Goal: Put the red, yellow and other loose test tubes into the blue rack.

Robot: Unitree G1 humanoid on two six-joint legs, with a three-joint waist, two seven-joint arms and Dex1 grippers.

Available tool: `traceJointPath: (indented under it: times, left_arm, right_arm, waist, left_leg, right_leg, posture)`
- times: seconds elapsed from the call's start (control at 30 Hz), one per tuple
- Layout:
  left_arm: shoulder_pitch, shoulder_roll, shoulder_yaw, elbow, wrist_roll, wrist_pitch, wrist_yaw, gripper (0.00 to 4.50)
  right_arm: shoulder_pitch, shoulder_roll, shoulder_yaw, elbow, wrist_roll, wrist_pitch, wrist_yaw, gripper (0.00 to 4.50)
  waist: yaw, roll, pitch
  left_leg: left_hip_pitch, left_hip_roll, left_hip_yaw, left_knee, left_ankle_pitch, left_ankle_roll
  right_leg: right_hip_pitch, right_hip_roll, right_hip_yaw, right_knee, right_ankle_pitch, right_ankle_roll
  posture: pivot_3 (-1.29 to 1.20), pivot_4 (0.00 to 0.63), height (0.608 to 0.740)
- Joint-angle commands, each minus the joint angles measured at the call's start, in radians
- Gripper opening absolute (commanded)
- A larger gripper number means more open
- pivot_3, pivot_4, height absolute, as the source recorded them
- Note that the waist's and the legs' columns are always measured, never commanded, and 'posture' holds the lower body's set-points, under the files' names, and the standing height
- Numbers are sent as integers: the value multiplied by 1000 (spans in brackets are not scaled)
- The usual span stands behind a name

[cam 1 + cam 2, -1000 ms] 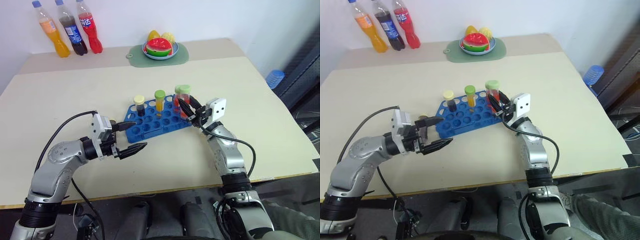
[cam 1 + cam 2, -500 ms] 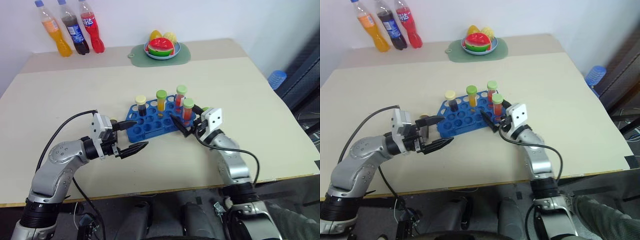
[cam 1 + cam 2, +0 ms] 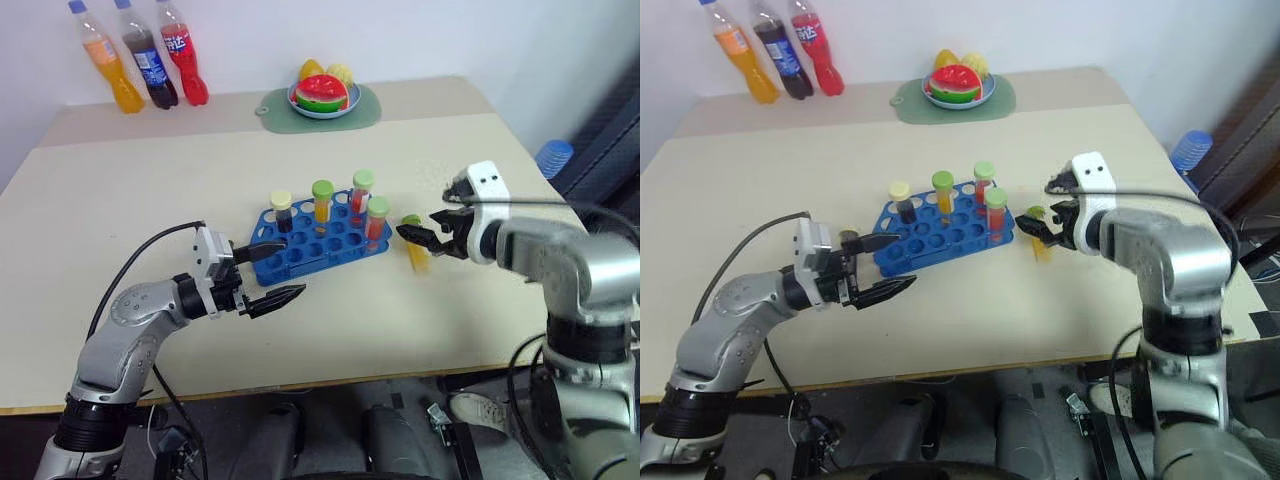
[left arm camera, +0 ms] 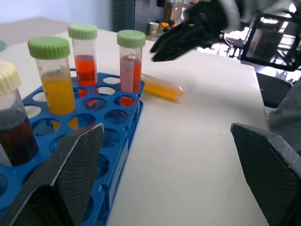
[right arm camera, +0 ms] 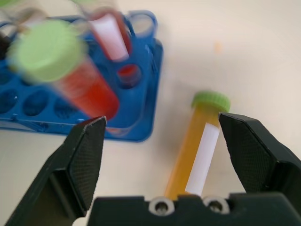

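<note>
The blue rack (image 3: 300, 262) sits mid-table holding several upright tubes: a cream-capped dark one (image 3: 281, 212), a green-capped yellow one (image 3: 321, 201) and two green-capped red ones (image 3: 362, 190) (image 3: 377, 220). To the right of the rack a loose yellow tube (image 3: 415, 248) with a green cap lies flat on the table. My right gripper (image 3: 421, 233) hovers open just above it, its fingers straddling the yellow tube (image 5: 200, 146) in the right wrist view. At the rack's near-left corner my left gripper (image 3: 282, 273) is open and holds nothing.
Three soda bottles (image 3: 140, 60) stand at the back left corner. A plate of fruit (image 3: 322, 95) rests on a green mat at the back centre. A blue object (image 3: 552, 156) stands off the table's right edge.
My right gripper let go of a red tube, which now stands in the rack. It opened and swung right to above the lying yellow tube. The left gripper stayed put.
</note>
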Motion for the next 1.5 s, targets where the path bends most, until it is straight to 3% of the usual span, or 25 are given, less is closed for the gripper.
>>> traceJointPath:
  times: [0.03,0.47,0.57,0.73,0.77,0.97,1.07,1.17,1.3,1.4,1.5]
  left_arm:
    - [13,6,24,-40,-10,-8,8,4500]
    - [117,19,78,-143,-31,12,78,4500]
    - [119,24,81,-149,-33,14,85,4500]
    - [113,29,86,-142,-39,16,84,4500]
    - [108,28,81,-133,-36,12,81,4500]
    - [59,9,56,-85,-23,-2,68,4500]
    - [40,9,59,-49,-14,-17,54,4500]
    - [34,16,63,-14,4,-48,32,4500]
    - [47,30,79,24,8,-93,-20,4500]
    - [95,46,111,53,-6,-127,-76,4500]
    - [131,66,131,81,-5,-161,-120,4500]
  right_arm:
    - [-67,-15,23,121,-5,34,-3,4191]
    - [-147,-37,247,492,-107,-217,54,4191]
    - [-129,-40,322,531,-164,-314,69,3369]
    - [-105,-96,390,503,-222,-390,129,1021]
    - [-81,-142,425,473,-259,-448,151,840]
    - [87,-417,515,250,-361,-685,330,840]
    - [248,-589,438,108,-330,-836,459,840]
    - [412,-682,327,-1,-252,-964,570,840]
    - [501,-523,155,-149,-39,-998,584,840]
    - [434,-244,136,-210,107,-995,470,840]
    - [372,-26,176,-189,127,-1018,374,840]
  waist:
    - [-1,0,0]
    - [-8,0,0]
    - [-9,-3,-2]
    - [-8,-4,-2]
    - [-7,-4,-2]
    - [28,-4,-2]
    - [41,-3,-2]
    - [40,-3,-2]
    - [10,-4,-1]
    - [-13,-4,-1]
    - [-8,-4,0]
  left_leg:
    - [0,0,0,0,0,0]
    - [-1,0,2,0,0,1]
    - [0,0,2,1,0,1]
    - [1,0,2,1,0,0]
    - [1,0,2,1,0,0]
    - [0,-1,0,2,-1,2]
    - [0,-2,0,3,-2,3]
    - [0,0,1,2,-2,3]
    - [2,3,1,1,-2,3]
    - [2,4,1,1,-2,3]
    - [3,4,1,0,-2,3]
  right_leg:
    - [0,0,0,0,0,0]
    - [-1,0,1,-1,0,0]
    - [0,1,1,-1,0,0]
    - [0,1,1,-1,0,0]
    - [1,1,1,-1,0,0]
    - [0,0,-2,-4,0,1]
    - [4,0,-3,-5,0,1]
    - [5,0,-3,-6,0,1]
    - [5,1,-2,-6,0,1]
    - [5,2,-2,-5,0,1]
    - [5,2,-1,-5,0,0]
  posture:
    - [0,150,740]
    - [0,150,740]
    - [0,150,740]
    - [0,150,740]
    - [0,150,740]
    - [0,150,740]
    - [0,150,740]
    - [0,150,740]
    - [0,150,740]
    - [0,150,740]
    - [0,150,740]
